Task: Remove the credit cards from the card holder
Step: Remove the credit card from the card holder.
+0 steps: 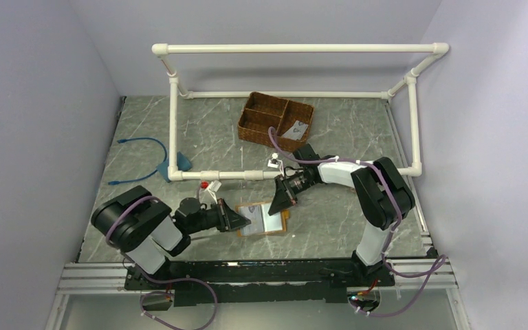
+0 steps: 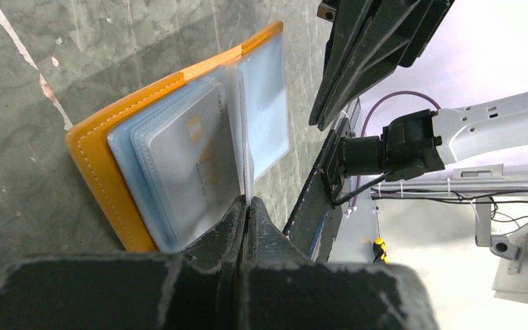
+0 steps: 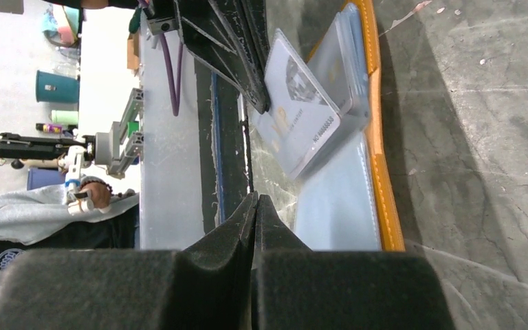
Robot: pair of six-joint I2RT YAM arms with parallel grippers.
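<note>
At lower centre, the card holder (image 1: 275,223) lay open — left pincer (image 1: 245,221) nipping its card-bearing sleeve (image 2: 199,158), right pincer (image 1: 274,207) closed, just above.

A pale credit card (image 3: 302,113) sticking out of the card holder (image 3: 377,103) bears gold letters "VIP". Along one edge it has small dark print reading "NO", then a run of digits that look like eights. In the left wrist view a gold "VIP" shows blurred through a clear sleeve (image 2: 265,89). The finer print beside it cannot be read.
</note>
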